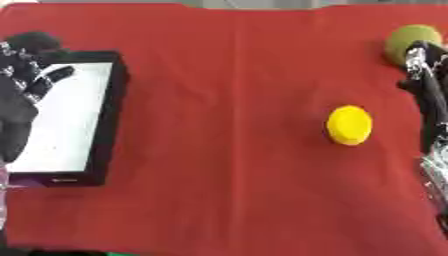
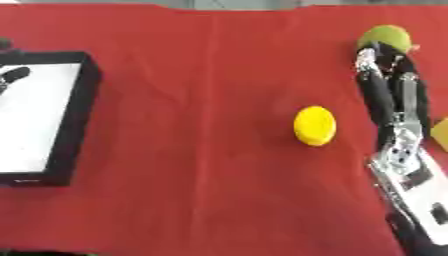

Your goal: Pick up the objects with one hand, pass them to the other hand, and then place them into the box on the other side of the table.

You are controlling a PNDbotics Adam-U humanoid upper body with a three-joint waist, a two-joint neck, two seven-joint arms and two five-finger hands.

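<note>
Right eye view shows my right hand (image 2: 389, 85), fingers straight, reaching at the green ball (image 2: 386, 37), yellow disc (image 2: 314, 125) untouched on the desk, box (image 2: 77, 115) empty under my open left hand (image 1: 22, 85).

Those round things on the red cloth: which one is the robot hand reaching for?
The green ball at the far right; the right robot hand is near it. The yellow one lies alone.

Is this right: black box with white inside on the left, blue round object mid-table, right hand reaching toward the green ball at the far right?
Not blue. The round object is yellow, as the right eye view shows. The box, right hand and green ball are as stated.
</note>
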